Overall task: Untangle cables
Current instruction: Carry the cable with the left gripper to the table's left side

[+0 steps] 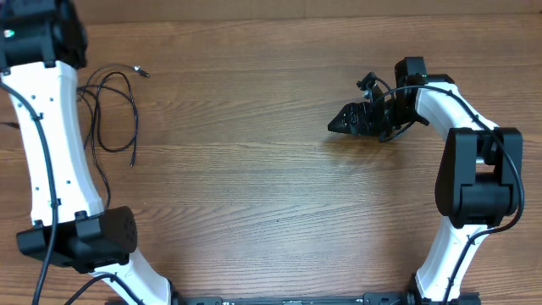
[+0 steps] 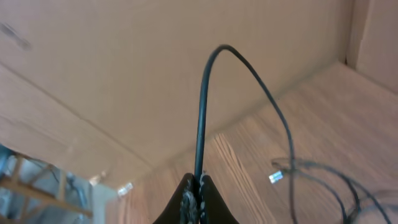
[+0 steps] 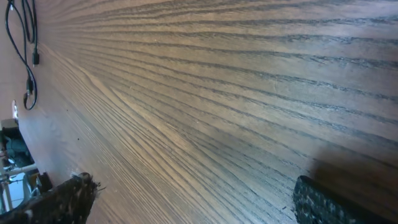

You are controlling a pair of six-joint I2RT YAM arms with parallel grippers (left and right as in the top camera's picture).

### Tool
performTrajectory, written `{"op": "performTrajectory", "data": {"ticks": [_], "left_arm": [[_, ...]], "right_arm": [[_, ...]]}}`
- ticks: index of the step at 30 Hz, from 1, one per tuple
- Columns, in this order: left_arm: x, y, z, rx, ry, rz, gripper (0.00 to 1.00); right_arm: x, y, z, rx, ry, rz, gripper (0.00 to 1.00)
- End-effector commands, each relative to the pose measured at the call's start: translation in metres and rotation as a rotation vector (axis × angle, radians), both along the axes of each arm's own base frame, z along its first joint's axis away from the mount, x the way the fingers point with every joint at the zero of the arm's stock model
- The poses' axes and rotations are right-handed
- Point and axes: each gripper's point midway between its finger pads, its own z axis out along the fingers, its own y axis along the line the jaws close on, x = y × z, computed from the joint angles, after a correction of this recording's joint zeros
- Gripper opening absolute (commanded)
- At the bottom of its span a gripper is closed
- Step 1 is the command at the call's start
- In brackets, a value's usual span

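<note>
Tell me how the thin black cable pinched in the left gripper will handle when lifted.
Probably floppy: the cable stands up a short way above the left gripper, then arches over and droops to the table. Likely light, being so thin. The loose loops will probably trail and drag, and the silver plug could snag.

- The cables [image 1: 135, 119] lie in loose loops on the tabletop [image 1: 254, 186], at its far left, just right of the left arm [image 1: 51, 144].
- One of the cables [image 2: 200, 124] rises from between the pressed-together fingers of the left end effector [image 2: 198, 190], arches over, and drops to the tabletop among the other strands.
- The right end effector [image 1: 337, 124] is over the right half of the tabletop, well apart from the cables and pointing left towards them.
- Seen from the right wrist, the cables [image 3: 35, 57] lie far ahead at the upper left, with only tabletop between the spread fingers.
</note>
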Motion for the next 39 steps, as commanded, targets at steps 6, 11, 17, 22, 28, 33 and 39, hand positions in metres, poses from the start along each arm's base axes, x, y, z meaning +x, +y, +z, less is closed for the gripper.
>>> {"op": "performTrajectory", "data": {"ticks": [6,11,17,22,28,33,39], "left_arm": [[0.018,-0.024,-0.056,-0.458,-0.077,-0.202,0.04],[0.022,-0.037,-0.074,-0.535,-0.016,-0.276,0.04],[0.021,-0.037,-0.111,-0.569,0.064,-0.253,0.04],[0.028,-0.037,-0.152,-0.585,0.132,-0.278,0.04],[0.043,-0.045,-0.190,-0.615,0.174,-0.382,0.04],[0.044,-0.045,-0.213,-0.622,0.188,-0.381,0.04],[0.046,-0.052,-0.234,-0.664,0.186,-0.404,0.16]], "right_arm": [[-0.002,0.003,-0.005,0.005,0.014,0.003,1.00],[-0.002,0.003,-0.005,0.005,0.014,0.003,1.00],[-0.002,0.003,-0.005,0.005,0.015,0.003,1.00],[-0.002,0.003,-0.005,0.005,0.015,0.003,1.00],[-0.002,0.003,-0.005,0.005,0.015,0.003,1.00],[-0.002,0.003,-0.005,0.005,0.015,0.003,1.00],[-0.002,0.003,-0.005,0.005,0.014,0.003,1.00]]}}
